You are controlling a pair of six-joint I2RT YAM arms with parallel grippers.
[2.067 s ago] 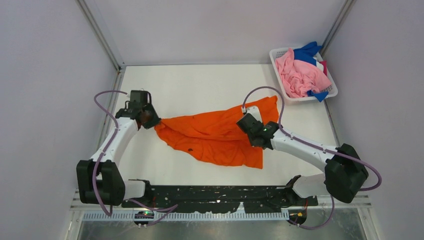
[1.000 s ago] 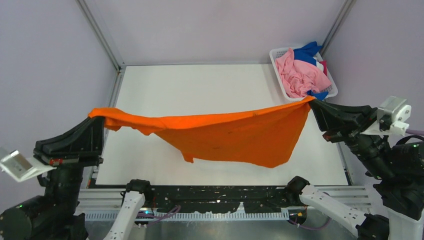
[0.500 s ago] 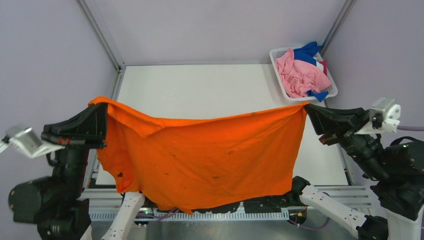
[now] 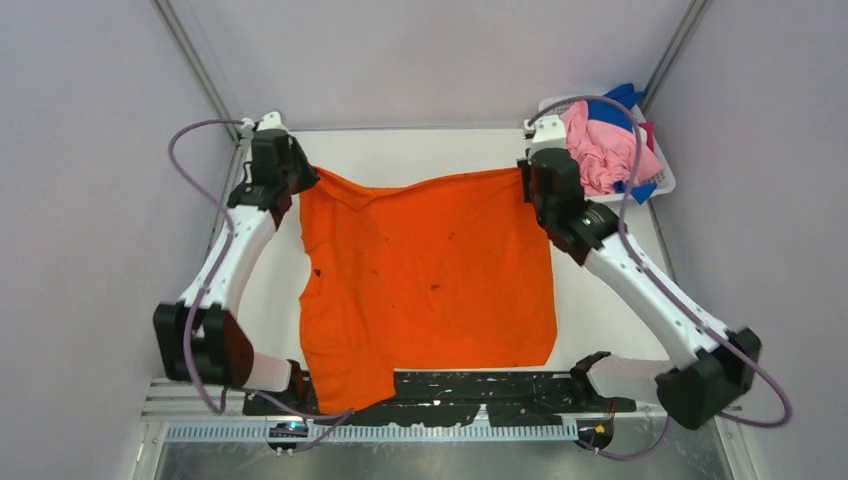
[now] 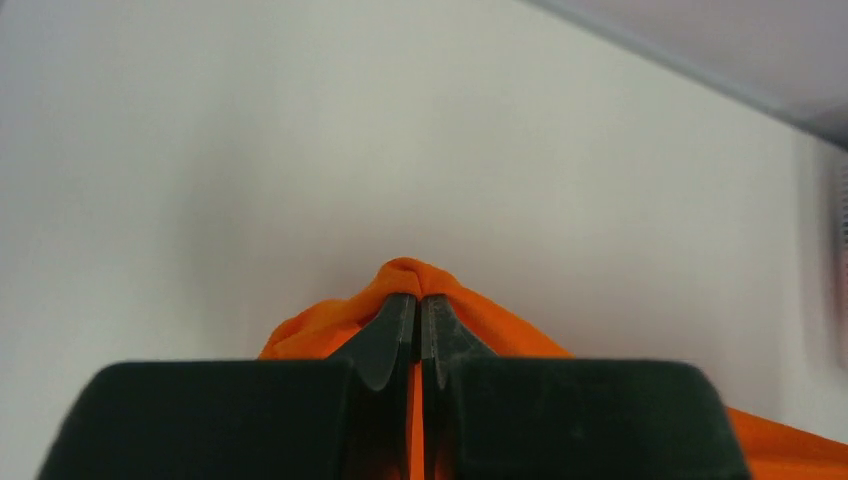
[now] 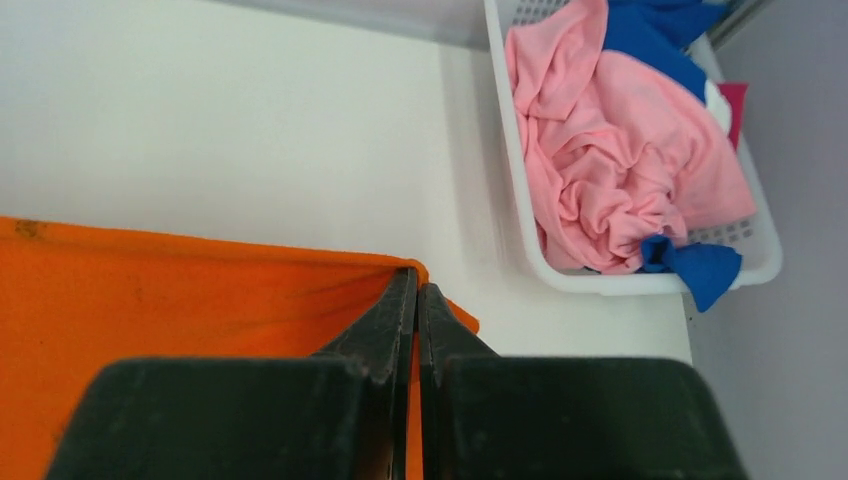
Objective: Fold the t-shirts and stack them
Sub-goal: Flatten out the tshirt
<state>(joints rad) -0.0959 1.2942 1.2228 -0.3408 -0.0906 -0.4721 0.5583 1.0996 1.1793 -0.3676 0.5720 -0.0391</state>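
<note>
1. White table [image 4: 420, 155]: orange t-shirt [image 4: 430, 270] is held spread above it, near hem overhanging the edge.
2. Left gripper [image 4: 300, 180] and right gripper [image 4: 527, 182], each pinched shut on a far corner, hold it taut for folding.
3. Basket [image 4: 658, 188]: pink t-shirt [image 4: 600, 145] waits.

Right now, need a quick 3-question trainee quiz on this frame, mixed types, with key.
1. True or false: the left gripper and right gripper are both shut on the orange t-shirt.
2. In the top view, the white basket sits: A near left, B far right, C centre.
3. Fill in the colour: the top t-shirt in the basket is ___.
Key: 1 true; 2 B; 3 pink.
</note>
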